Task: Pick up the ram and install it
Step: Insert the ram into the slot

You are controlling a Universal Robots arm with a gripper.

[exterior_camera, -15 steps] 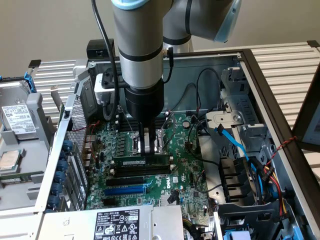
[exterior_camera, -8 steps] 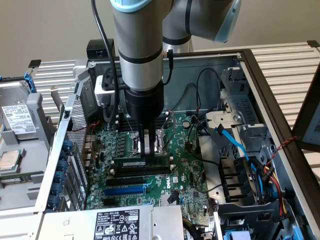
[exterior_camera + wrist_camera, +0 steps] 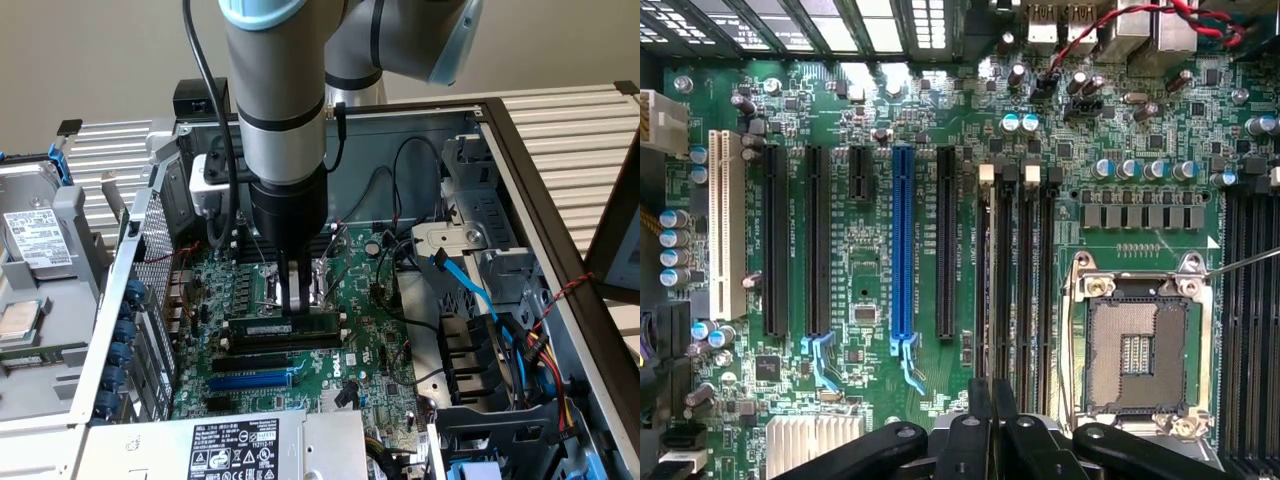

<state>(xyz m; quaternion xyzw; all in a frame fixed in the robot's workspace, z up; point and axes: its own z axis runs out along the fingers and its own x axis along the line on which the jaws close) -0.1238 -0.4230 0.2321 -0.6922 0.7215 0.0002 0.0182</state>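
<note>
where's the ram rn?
Exterior view, centre: the ram sits in the gripper, at the black slots, between the CPU socket and the blue slot.

Arm (image 3: 275, 100) reaching straight down, gripper (image 3: 297, 306) vertical, fingers (image 3: 981, 412) pinched nearly together

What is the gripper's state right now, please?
Gripper: closed on the ram.
</note>
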